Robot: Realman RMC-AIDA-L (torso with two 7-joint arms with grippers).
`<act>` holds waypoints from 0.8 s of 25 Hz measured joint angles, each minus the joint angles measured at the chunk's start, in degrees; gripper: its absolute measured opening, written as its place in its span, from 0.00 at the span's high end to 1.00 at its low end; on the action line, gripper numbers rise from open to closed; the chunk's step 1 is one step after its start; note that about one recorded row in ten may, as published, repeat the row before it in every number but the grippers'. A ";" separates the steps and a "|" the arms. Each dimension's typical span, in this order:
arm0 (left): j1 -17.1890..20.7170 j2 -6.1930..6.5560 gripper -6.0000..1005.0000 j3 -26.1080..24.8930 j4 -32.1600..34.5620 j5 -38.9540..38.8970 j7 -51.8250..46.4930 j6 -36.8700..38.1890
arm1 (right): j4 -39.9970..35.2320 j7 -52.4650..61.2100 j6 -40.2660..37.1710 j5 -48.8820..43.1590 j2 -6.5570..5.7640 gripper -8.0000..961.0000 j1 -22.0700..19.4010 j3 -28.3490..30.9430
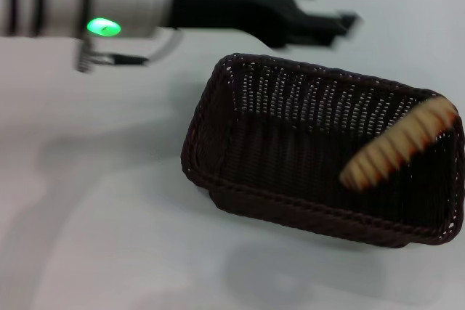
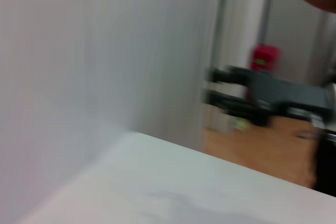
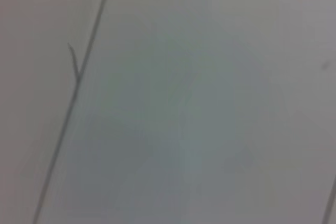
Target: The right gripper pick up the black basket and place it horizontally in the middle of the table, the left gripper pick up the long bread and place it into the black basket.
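Black woven basket (image 1: 290, 157) sits flat on the white table (image 1: 109, 215). Long bread (image 1: 398, 144), orange-brown with cream ridges, lies inside, one end propped against the basket's right wall.

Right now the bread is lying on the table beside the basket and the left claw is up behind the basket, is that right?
Not quite. The head view shows the bread lying inside the basket, leaning on its right wall, not beside it on the table. The left claw is indeed behind the basket.

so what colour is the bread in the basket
Orange-brown crust with pale cream crosswise ridges; the long bread shows best in the head view.
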 joint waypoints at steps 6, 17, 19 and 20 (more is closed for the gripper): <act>13.56 -0.08 0.26 -7.45 9.02 -3.15 5.21 -4.80 | -2.79 -7.19 2.05 9.21 -0.02 0.40 -2.13 1.71; 39.91 -0.52 0.23 -19.71 8.18 -30.91 26.49 -12.18 | -21.15 -14.37 21.40 17.53 -0.20 0.40 1.81 10.98; 42.23 -0.56 0.23 -20.94 4.71 -37.07 31.74 -12.22 | -21.59 -14.37 22.47 17.16 -0.20 0.40 1.40 11.20; 43.64 -0.60 0.23 -21.77 1.72 -42.58 36.46 -11.82 | -21.25 -14.20 22.58 16.84 -0.18 0.40 0.91 11.22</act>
